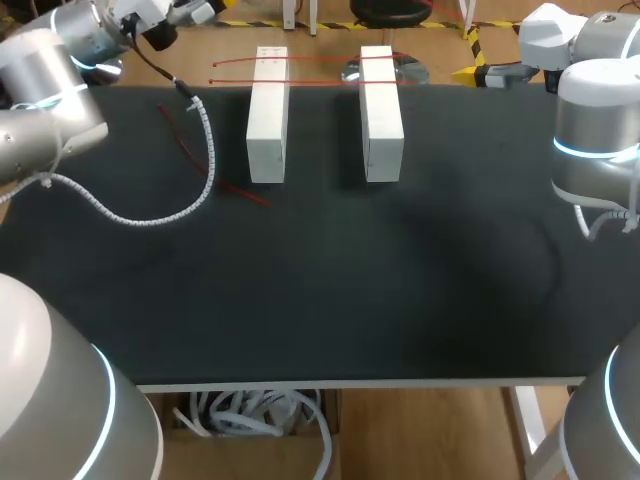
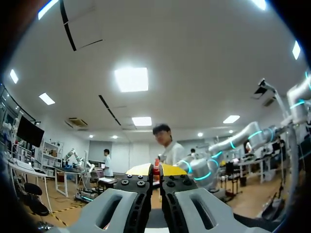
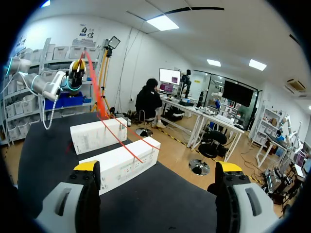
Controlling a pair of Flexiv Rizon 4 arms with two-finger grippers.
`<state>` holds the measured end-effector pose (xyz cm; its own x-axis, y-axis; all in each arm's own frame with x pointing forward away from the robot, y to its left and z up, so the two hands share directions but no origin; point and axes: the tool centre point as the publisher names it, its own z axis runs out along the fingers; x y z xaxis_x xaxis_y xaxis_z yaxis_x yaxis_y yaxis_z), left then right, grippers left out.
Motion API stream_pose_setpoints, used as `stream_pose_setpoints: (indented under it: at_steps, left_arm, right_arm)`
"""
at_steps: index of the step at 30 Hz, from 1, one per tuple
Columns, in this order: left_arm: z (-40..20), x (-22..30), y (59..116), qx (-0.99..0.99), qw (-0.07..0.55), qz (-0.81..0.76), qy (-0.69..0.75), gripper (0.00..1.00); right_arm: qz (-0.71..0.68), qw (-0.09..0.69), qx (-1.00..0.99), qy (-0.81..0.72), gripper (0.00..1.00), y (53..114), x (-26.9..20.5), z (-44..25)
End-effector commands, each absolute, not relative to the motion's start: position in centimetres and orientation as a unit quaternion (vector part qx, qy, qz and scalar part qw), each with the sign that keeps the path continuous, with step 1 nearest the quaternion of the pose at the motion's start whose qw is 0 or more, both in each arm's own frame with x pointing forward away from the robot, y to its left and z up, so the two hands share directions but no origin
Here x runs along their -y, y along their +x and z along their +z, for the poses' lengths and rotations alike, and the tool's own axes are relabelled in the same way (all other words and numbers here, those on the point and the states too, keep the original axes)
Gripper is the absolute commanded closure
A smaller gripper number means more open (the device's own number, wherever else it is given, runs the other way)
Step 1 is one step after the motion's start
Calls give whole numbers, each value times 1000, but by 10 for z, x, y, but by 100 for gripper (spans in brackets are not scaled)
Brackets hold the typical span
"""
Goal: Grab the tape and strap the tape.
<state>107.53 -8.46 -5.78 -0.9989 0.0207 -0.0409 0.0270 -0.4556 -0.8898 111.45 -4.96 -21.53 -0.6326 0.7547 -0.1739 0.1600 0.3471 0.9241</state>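
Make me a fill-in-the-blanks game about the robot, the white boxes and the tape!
1. There are ___ white boxes standing on the dark table.
2. The tape that runs down to the boxes and across them is ___ in colour.
3. The right gripper has its yellow-tipped fingers wide ___.
4. The ___ gripper is shut on the tape.

Missing words: two; red; open; left
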Motion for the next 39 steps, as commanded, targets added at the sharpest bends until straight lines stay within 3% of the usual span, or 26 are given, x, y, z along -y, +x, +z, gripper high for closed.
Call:
stream_pose_setpoints:
  at_steps: [1,39]
  left_arm:
    - [-57,89,1080,-521,-3,-853,33,100]
    - [-53,106,1084,-515,8,-857,20,100]
  right_arm:
    - [486,306,-762,300,0,1114,50,-215]
    - [486,306,-762,300,0,1114,50,-215]
